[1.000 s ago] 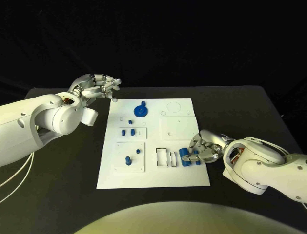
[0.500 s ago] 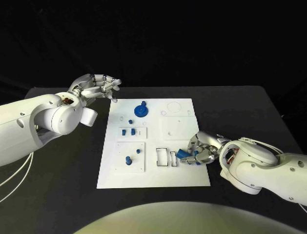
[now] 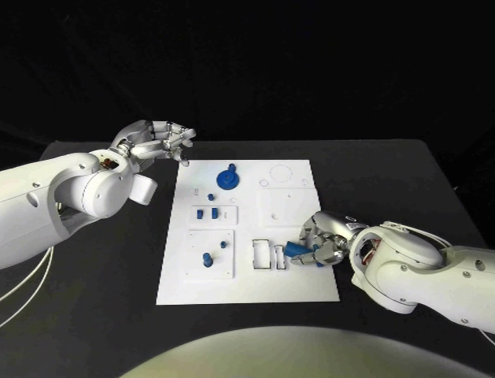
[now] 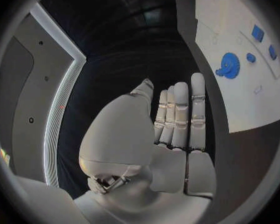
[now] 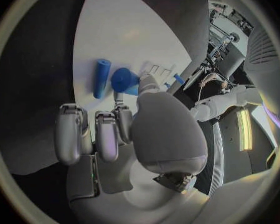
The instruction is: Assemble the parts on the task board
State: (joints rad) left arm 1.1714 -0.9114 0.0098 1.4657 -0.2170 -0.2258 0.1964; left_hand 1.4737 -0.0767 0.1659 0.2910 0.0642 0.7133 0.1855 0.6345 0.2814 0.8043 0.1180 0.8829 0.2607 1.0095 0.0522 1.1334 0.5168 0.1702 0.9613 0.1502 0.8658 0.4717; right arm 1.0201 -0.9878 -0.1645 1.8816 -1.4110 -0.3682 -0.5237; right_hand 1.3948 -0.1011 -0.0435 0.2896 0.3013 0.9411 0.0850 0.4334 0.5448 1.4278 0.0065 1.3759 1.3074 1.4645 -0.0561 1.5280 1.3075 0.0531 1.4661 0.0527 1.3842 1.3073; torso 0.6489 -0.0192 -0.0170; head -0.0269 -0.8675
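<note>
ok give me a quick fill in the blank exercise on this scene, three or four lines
1. The right hand holds a small part whose colour is ____.
2. The left hand hovers off the task board and holds ____.
3. The blue gear sits near the board's ____ edge, away from the robot.
4. A blue cylinder lies on the board beside the ____ hand's fingers.

Missing words: blue; nothing; far; right

the task board (image 3: 272, 287) lies in the middle of the counter (image 3: 406, 181). the left hand (image 3: 156, 142) sits off the board's far left corner, above the counter. the right hand (image 3: 324, 240) is at the board's right edge, near side, with a part (image 3: 301, 250) at its fingers (image 3: 312, 233). a gear part (image 3: 228, 178) lies on the board's far end.
</note>
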